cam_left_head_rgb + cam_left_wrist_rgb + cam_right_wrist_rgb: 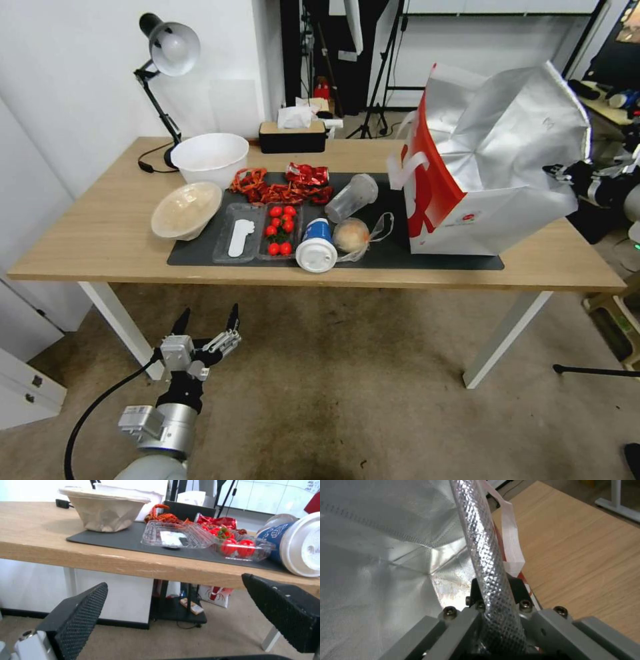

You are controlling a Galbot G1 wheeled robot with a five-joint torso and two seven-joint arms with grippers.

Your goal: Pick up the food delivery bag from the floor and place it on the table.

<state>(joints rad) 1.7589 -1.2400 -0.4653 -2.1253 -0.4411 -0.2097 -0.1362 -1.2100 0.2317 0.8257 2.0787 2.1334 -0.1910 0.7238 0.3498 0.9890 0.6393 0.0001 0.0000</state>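
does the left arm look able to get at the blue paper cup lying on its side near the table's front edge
Probably yes. The left gripper hangs open below and in front of the light-wood table, and the blue paper cup with a white lid lies near the front edge with nothing before it; the arm would have to rise above the tabletop.

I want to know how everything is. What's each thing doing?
bag: open, upright on table
right gripper: shut on bag rim
left gripper: open, low before table
blue cup: lying down, lidded
clear cup: tipped over
tomato box: open
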